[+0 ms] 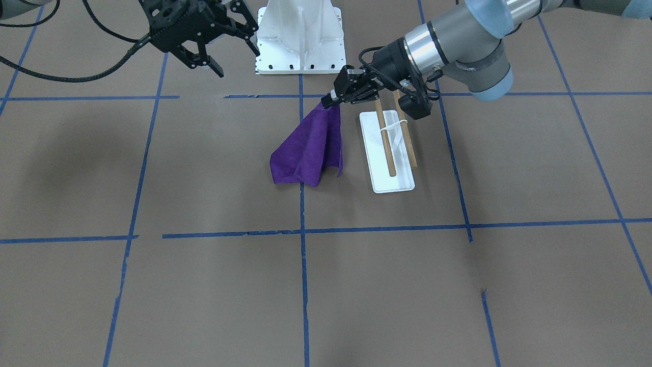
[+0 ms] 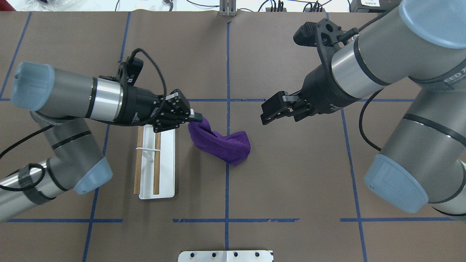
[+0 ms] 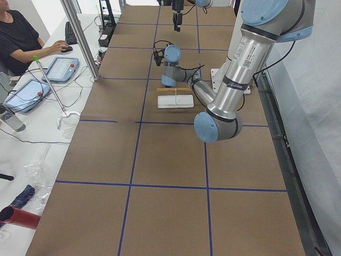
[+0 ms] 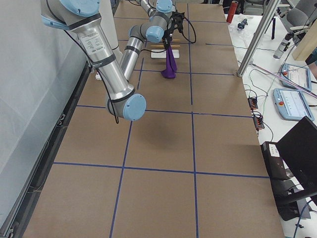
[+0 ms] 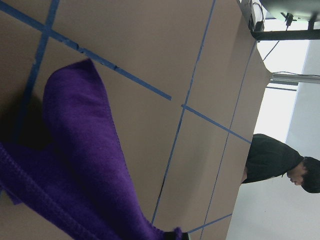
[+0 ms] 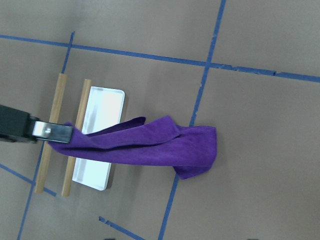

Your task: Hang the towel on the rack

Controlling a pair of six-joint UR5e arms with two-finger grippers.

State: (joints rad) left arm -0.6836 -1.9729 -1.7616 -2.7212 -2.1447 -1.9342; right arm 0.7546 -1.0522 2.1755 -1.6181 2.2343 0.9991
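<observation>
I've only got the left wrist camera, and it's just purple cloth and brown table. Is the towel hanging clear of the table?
Observer: Not quite. The left gripper pinches one corner of the towel up high, but the lower end looks to rest on the table.
Operator: Where's the rack?
Observer: The rack sits right beside the towel, on the robot's left of it. Both wooden bars are bare.
Operator: And the other arm?
Observer: The right gripper is open and empty, raised off to the towel's other side.
</observation>
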